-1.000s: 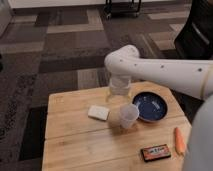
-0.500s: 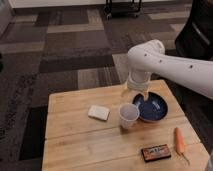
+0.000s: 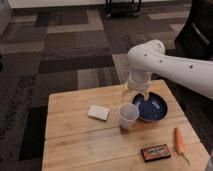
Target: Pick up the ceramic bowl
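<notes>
The ceramic bowl (image 3: 152, 108) is shallow, round and glossy dark blue. It sits on the right part of the wooden table (image 3: 75, 140). A white paper cup (image 3: 128, 116) stands just left of it, touching or nearly touching its rim. My gripper (image 3: 137, 91) hangs from the white arm (image 3: 170, 62) and sits over the bowl's back left rim, well above it. The arm's wrist does not hide the fingers from this view.
A white sponge-like block (image 3: 98, 112) lies left of the cup. A carrot (image 3: 178, 141) lies at the right front edge. A dark flat packet (image 3: 155, 152) lies at the front. Patterned carpet surrounds the table. A dark chair (image 3: 197, 30) stands at the back right.
The arm has moved a little to the right, from above the cup area to over the bowl's back left rim.
</notes>
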`<state>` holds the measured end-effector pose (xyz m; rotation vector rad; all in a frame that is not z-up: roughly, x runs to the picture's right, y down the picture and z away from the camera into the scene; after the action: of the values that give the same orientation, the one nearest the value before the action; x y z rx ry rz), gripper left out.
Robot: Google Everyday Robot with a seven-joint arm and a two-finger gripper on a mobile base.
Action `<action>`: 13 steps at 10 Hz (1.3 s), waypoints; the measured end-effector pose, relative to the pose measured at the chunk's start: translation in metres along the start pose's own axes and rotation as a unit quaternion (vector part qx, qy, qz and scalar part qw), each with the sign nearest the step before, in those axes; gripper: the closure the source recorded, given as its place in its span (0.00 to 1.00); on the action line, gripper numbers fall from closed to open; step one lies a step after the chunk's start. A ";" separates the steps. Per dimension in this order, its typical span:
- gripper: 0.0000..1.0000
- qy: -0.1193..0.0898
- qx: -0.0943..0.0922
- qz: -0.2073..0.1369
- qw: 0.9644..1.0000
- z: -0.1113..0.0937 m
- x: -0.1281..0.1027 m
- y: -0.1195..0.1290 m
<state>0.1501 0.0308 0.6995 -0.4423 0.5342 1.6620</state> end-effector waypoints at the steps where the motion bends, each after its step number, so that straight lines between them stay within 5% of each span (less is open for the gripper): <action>1: 0.35 0.004 0.003 0.003 1.000 0.007 -0.001 -0.004; 13: 0.35 0.038 -0.017 0.010 0.999 0.104 -0.050 -0.007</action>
<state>0.1656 0.0507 0.8123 -0.5281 0.5680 1.6817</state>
